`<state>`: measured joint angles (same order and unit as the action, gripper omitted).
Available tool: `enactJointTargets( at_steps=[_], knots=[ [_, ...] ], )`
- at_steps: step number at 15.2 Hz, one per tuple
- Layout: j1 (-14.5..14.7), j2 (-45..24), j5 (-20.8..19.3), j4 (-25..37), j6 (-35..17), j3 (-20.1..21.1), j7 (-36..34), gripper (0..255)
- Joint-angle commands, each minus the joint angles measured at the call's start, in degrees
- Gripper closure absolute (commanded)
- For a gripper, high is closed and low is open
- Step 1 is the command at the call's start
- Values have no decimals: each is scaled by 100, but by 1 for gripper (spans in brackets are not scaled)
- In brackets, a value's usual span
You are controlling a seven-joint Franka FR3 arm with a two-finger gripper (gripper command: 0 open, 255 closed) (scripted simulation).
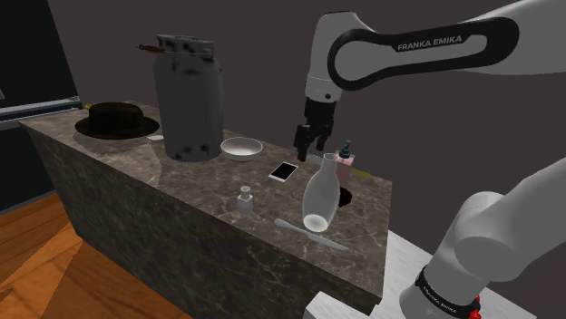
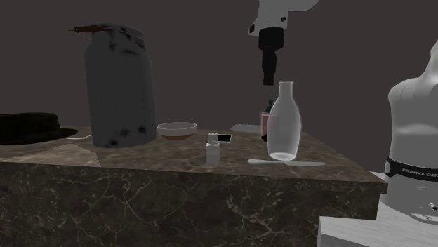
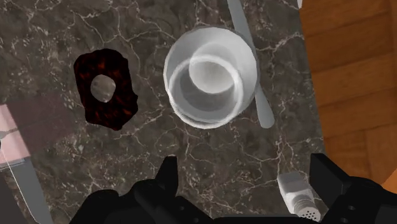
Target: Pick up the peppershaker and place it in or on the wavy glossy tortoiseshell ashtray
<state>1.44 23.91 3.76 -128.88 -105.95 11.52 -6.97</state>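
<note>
I have the gripper (image 1: 311, 143) hanging high above the marble counter (image 1: 118, 172), jaws spread with nothing between them. The pepper shaker (image 1: 245, 199) stands alone near the counter's long edge on the wood-floor side, about midway along it. It is apart from the glass carafe (image 1: 317, 195), which sits toward the stand end. In the wrist view the shaker (image 3: 299, 200) shows just beside one finger, between the two. The dark mottled ashtray (image 3: 105, 89) lies on the carafe's other side, away from that edge.

I judge this to be the approach, with no grasp yet. I would shift the hand toward that long edge until the shaker is centred between the fingers. Then I would come straight down, staying off the carafe and the pale utensil (image 3: 262, 105) lying by its base, and close on the body below the cap.

The shaker is upright, its long axis vertical and its perforated cap pointing up, so a level pinch across its sides should suit.
</note>
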Motion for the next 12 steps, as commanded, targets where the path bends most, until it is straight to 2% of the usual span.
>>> enactJointTargets(
  at_steps=[1,6,12],
  knots=[
    [11,-411,-18,185,-227,134,-178,0],
    [43,-1455,-188,707,-712,411,-615,0],
    [165,-2786,-573,1584,-1082,624,-1174,0]
  ],
)
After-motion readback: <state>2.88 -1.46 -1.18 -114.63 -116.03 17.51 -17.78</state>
